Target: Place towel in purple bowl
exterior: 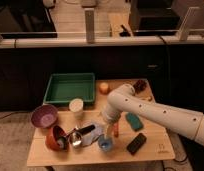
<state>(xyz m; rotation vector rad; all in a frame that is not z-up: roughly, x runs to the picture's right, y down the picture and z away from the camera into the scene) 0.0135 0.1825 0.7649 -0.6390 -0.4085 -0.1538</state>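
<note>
The purple bowl (44, 116) stands at the table's left edge. The towel (96, 131), a pale bluish-grey cloth, lies crumpled on the table's front middle, between a metal cup (77, 138) and a small blue cup (105, 145). My white arm comes in from the right and bends down over the table. My gripper (109, 127) points down at the towel's right edge, just above the blue cup. The arm's wrist hides part of the towel.
A green tray (70, 88) sits at the back left, with a white cup (76, 106) in front of it. A red bowl (55, 138) lies front left. A teal sponge (133, 121), a black block (136, 143), an orange object (103, 87) and a dark object (140, 85) are to the right.
</note>
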